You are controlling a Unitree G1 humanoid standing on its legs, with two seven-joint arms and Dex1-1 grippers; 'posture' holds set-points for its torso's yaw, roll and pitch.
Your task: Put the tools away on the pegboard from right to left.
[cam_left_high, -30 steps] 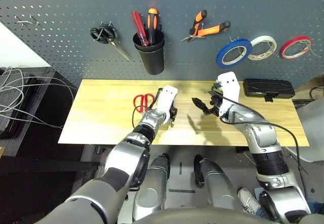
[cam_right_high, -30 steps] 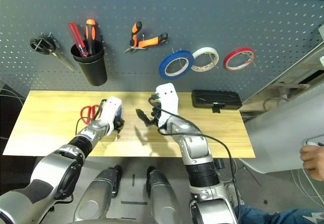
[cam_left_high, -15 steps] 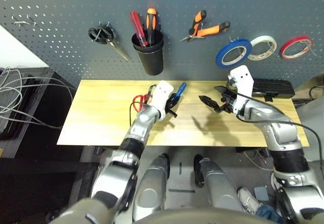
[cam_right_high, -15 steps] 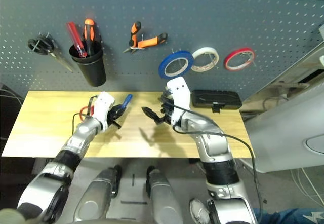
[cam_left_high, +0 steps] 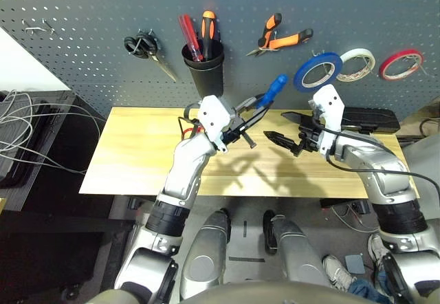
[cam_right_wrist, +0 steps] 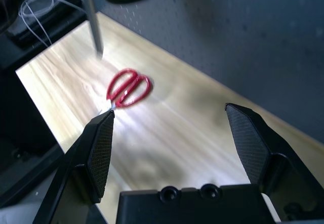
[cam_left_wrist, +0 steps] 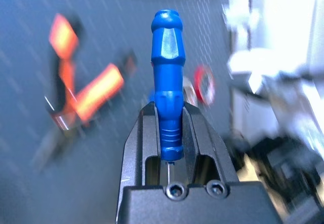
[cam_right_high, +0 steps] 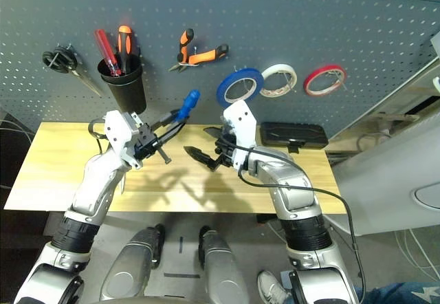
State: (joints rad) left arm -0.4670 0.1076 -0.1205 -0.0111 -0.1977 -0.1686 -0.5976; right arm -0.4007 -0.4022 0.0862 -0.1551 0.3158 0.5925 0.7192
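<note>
Two grippers above the table [cam_left_high: 137, 159]: left gripper [cam_left_high: 249, 116] clamps the blue-handled screwdriver [cam_left_high: 271, 89], handle angled up toward the pegboard [cam_left_high: 82, 56]; right gripper [cam_left_high: 287, 128] spread wide, empty. Red-handled scissors [cam_right_wrist: 128, 87] lie on the wood.

Slim blue-handled screwdriver [cam_left_high: 269, 91] tilted in mid-air, handle uppermost; red-handled scissors [cam_right_wrist: 127, 88] flat on tabletop; orange-and-black-handled pliers [cam_left_high: 278, 37] and blue tape ring [cam_left_high: 317, 71] hung on dark grey pegboard [cam_left_high: 82, 15]
</note>
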